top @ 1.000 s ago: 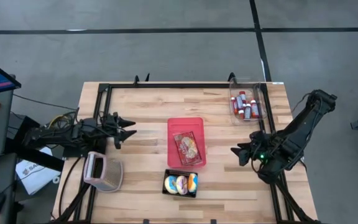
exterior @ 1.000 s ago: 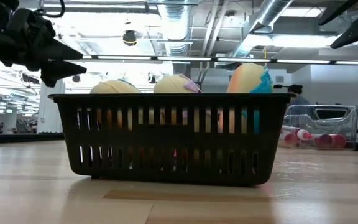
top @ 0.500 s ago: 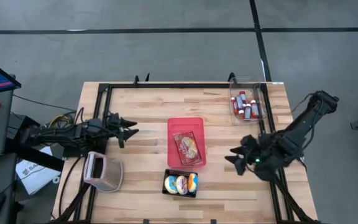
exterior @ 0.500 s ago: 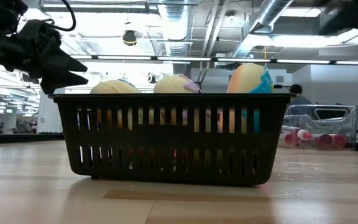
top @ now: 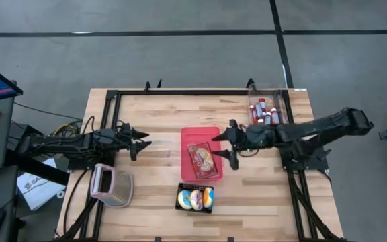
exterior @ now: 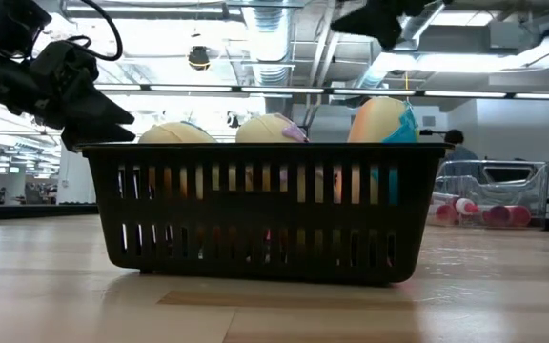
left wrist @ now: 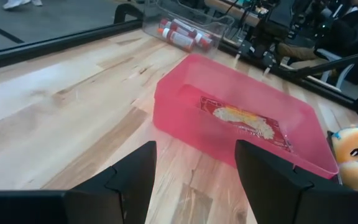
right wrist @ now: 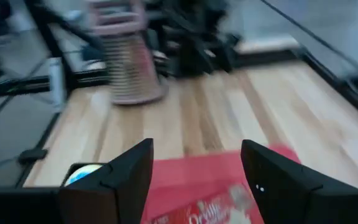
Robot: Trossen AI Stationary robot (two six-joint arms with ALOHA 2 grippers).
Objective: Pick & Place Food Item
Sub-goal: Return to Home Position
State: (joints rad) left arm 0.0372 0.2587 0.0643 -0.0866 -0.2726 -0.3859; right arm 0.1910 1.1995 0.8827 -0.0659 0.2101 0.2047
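Black plastic marks the goal: the black bin (top: pixel 179 191) sits at the near edge of the wooden table (top: pixel 153 114), and three donuts (top: pixel 195 198) lie side by side inside it, their tops showing above its rim in the low view. No donut lies loose on the table, so the binning part looks finished. The left gripper (top: pixel 144 140) hovers over bare wood to the left of the pink tray (top: pixel 201 130), fingers spread wide and holding nothing. The right gripper (top: pixel 219 146) hangs at the tray's right edge on an outstretched arm, its claw also wide and empty, just beside the sealed food packet (top: pixel 202 160) lying in the tray. What seems left is parking both arms; the right one looks far from a folded rest pose
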